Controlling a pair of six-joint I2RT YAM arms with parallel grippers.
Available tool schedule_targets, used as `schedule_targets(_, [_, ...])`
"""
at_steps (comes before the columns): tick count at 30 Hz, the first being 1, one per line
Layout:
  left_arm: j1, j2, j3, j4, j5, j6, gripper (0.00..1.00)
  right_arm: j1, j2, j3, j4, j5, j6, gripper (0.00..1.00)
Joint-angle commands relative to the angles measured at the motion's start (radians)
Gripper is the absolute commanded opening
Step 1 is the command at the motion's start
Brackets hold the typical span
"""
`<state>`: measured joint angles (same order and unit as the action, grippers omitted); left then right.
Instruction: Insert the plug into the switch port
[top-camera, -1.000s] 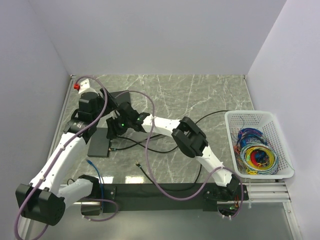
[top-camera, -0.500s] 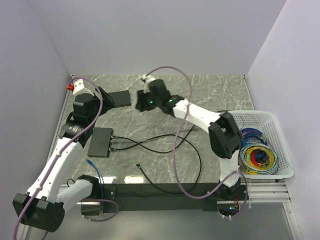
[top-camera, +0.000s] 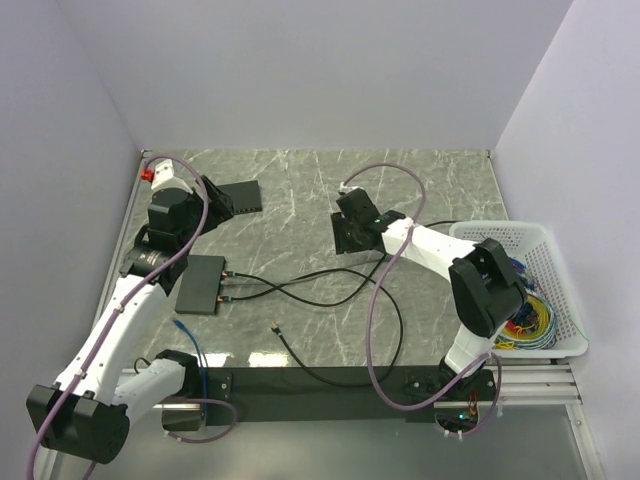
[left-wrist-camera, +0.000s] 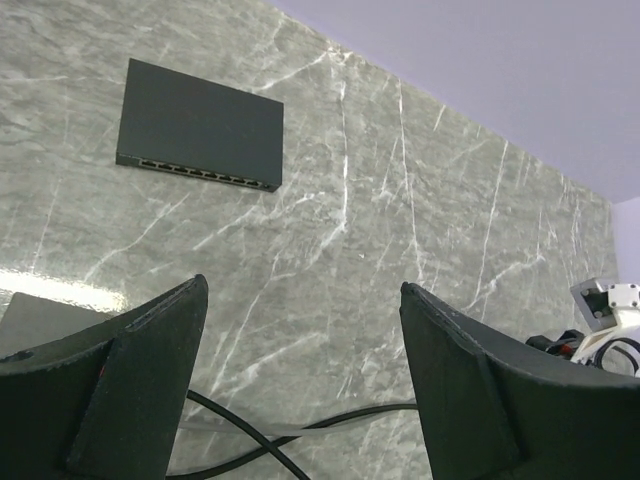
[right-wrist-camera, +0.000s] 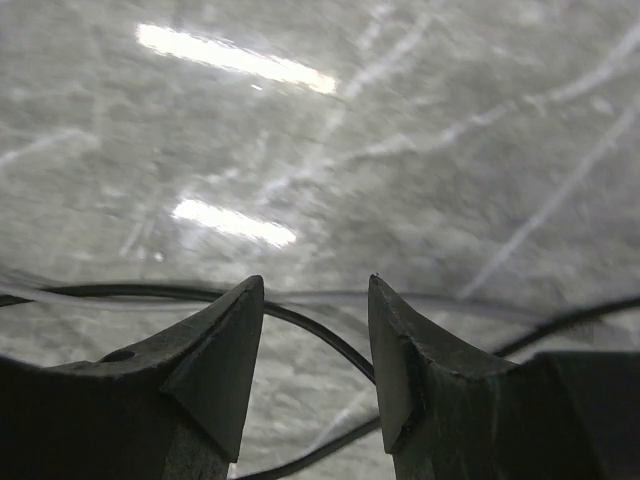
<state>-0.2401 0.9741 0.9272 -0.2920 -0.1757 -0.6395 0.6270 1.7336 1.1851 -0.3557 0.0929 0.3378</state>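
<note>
A flat black switch lies at the back left; the left wrist view shows its row of sockets. A second black box lies nearer, with two black cables plugged into it. A loose plug with a pale tip ends a thin black cable on the table, near the front. My left gripper is open and empty, just left of the back switch. My right gripper is open and empty, hovering above black cables at mid table.
A white basket of coloured wires stands at the right. A thin blue cable lies at the front left. Black cables loop across the middle. Walls close the table at the back and both sides.
My right arm has left the near black box, swung to the back, then come right to mid table. My left gripper has stayed almost in place.
</note>
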Motion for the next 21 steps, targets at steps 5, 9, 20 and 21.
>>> schedule_targets(5, [0.004, 0.034, -0.002, 0.040, 0.062, 0.017, 0.82, -0.095, -0.094, -0.093, -0.019, 0.042, 0.086, 0.54])
schedule_targets(9, [0.004, 0.043, -0.004, 0.048, 0.070, 0.014, 0.82, -0.136, -0.115, -0.136, -0.006, 0.016, 0.090, 0.53])
schedule_targets(20, [0.004, 0.054, -0.025, 0.062, 0.082, 0.009, 0.82, -0.113, -0.580, -0.376, 0.340, -0.194, -0.005, 0.52])
schedule_targets(21, [0.002, 0.054, -0.031, 0.070, 0.084, 0.009, 0.82, -0.089, -0.671, -0.401, 0.354, -0.209, -0.013, 0.52])
